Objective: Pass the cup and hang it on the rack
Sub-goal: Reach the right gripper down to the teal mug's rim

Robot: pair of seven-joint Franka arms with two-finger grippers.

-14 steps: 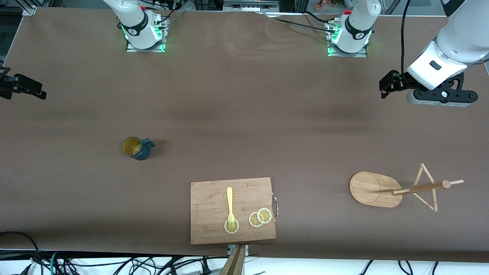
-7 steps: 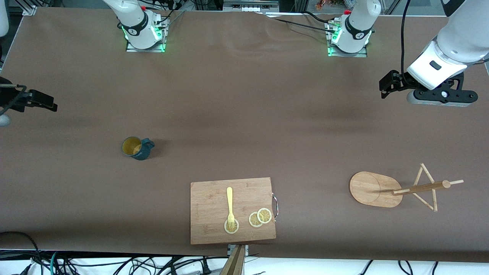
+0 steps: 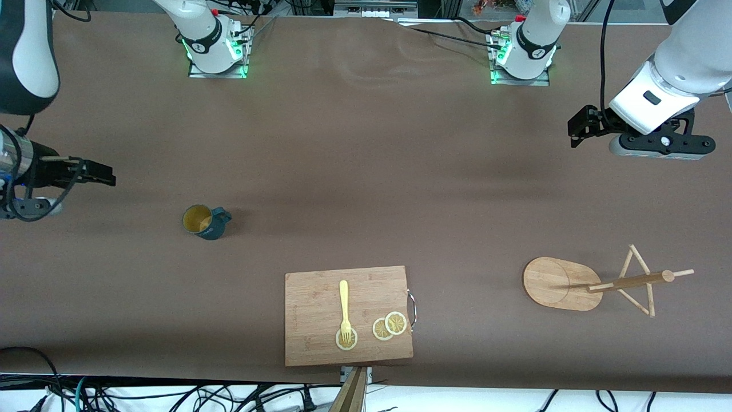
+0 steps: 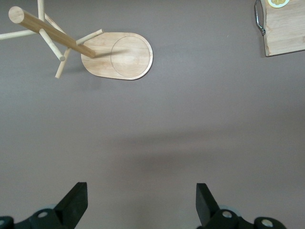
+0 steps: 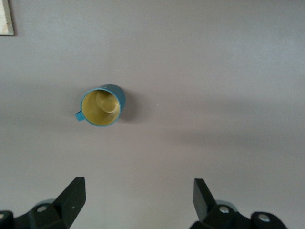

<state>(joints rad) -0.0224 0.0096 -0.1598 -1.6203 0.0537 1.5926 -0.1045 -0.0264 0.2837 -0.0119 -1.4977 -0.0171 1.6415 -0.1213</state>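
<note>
The dark teal cup (image 3: 203,221) stands upright on the brown table toward the right arm's end, yellowish inside, handle toward the table's middle. It also shows in the right wrist view (image 5: 102,106). My right gripper (image 3: 106,174) hangs open and empty over the table beside the cup, apart from it; its jaws (image 5: 138,195) stand wide. The wooden rack (image 3: 560,283) stands toward the left arm's end, with its post and pegs (image 3: 635,280); it shows in the left wrist view (image 4: 119,55) too. My left gripper (image 3: 575,133) waits open and empty above the table (image 4: 141,200).
A rectangular wooden cutting board (image 3: 314,297) lies at the table's near edge, between cup and rack, with a yellow fork (image 3: 344,309) and lemon slices (image 3: 389,326) on it. Its corner shows in the left wrist view (image 4: 286,28).
My right arm has come in from the table's end toward the cup, its gripper still open. The left arm, cup and rack have not moved.
</note>
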